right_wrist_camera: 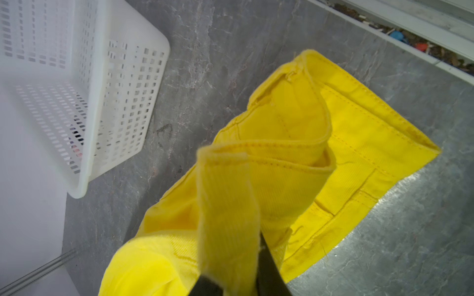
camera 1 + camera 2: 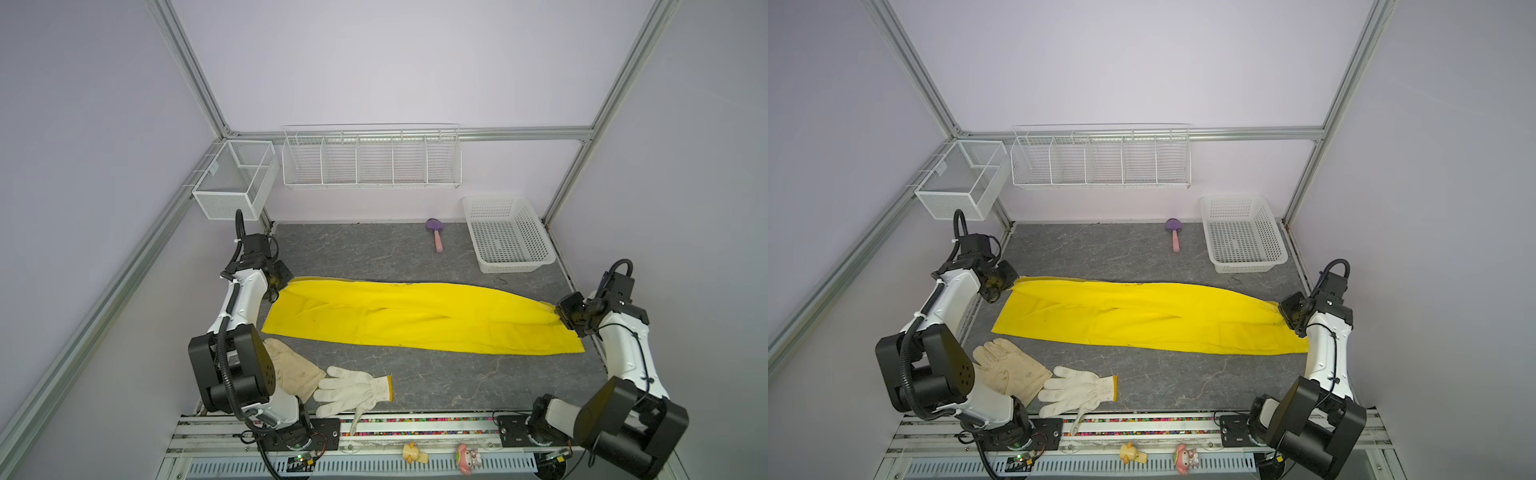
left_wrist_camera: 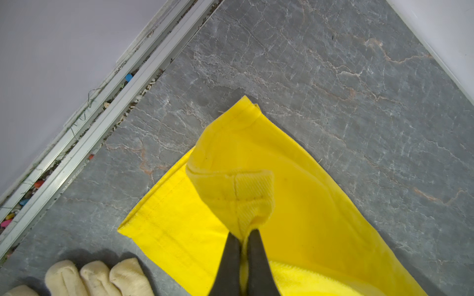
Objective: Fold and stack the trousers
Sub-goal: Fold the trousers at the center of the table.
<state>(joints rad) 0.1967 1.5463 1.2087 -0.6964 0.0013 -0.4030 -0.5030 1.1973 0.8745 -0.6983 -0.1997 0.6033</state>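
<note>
The bright yellow trousers (image 2: 415, 316) (image 2: 1142, 316) lie stretched sideways across the grey mat, one leg folded over the other, leg ends at the left and waistband at the right. My left gripper (image 2: 279, 286) (image 2: 1005, 284) is at the far left corner; in the left wrist view it (image 3: 243, 233) is shut on a bunched bit of leg hem (image 3: 252, 194), lifted well off the mat. My right gripper (image 2: 559, 311) (image 2: 1284, 309) is at the far right corner; in the right wrist view it (image 1: 233, 256) pinches a raised strip of the waistband (image 1: 225, 200), which hides one finger.
A white plastic basket (image 2: 536, 253) (image 1: 123, 84) stands at the back right, a purple and pink brush (image 2: 436, 237) beside it. A cream leather-like glove (image 2: 295, 368) and an off-white knitted glove (image 2: 353, 390) lie at the front left. Wire racks (image 2: 370, 162) hang on the back wall.
</note>
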